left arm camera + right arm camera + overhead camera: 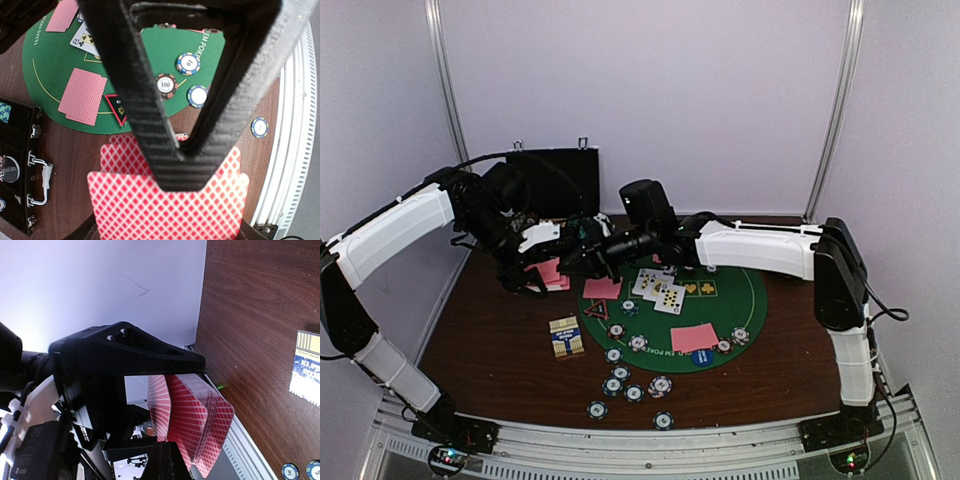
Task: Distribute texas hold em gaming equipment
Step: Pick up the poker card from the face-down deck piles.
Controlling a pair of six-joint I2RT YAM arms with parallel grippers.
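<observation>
While dealing looks like the step in hand, the left gripper [177,172] is pinched on the cards [165,210], up above the left of the surface [490,330]. The right gripper [165,455] is closed at their edge; I cannot tell if it has one. Next it must slide one card off onto the green mat [745,295]. Nearest lie poker chips [634,393], then a card box [566,336], farthest the black case [555,180]. The grippers crowd each other.

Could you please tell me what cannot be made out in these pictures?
Whether right gripper grips deck: top view, arms overlap.
Faces of deck: every view shows only backs.
Contents of case: left wrist view, cut by left edge.
Values of some chips: top view, too small.
</observation>
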